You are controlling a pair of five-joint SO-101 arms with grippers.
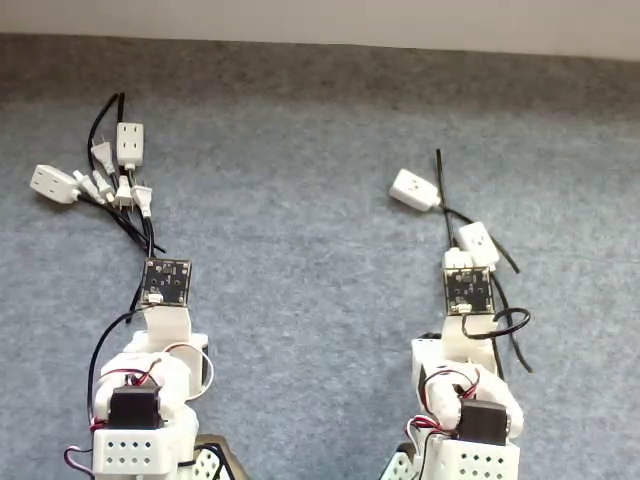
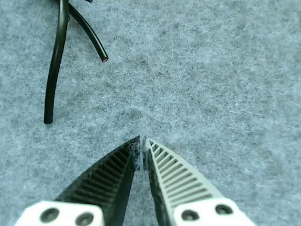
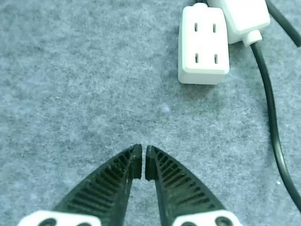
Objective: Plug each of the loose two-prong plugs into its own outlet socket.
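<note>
– Left gripper [image 2: 141,141] first: it's pinched closed on nothing, tips low over bare grey carpet [image 2: 211,70]. Two black cable ends [image 2: 55,70] lie off at about eleven o'clock from it.

– And your other one?

– Right gripper [image 3: 143,151], same story: clenched, empty, parked low. It reads to me as a rest pose, with nothing picked up yet.

– So where are the plugs?

– From above, your loose plugs [image 1: 143,197] are bunched at twelve o'clock ahead of the left arm, fanned out on their cords. The rear block [image 1: 130,143] sits just beyond them, the side block [image 1: 55,183] out at ten. They lie tangled close together, so I'd expect one plug to tug its neighbours when you lift it.

– Anything on the right?

– Yes. A white outlet block [image 3: 203,44] lies face up near your right gripper, at about one o'clock. A second white piece [image 3: 240,16] touches its far end, with a black cord [image 3: 271,108] trailing back. I can't tell whether that piece is a plug or a socket. A far block [image 1: 413,189] lies at eleven from the right arm, well apart.

– Any sockets filled?

– All four slots on that near block show empty. You'd have to open up before any grab.
</note>
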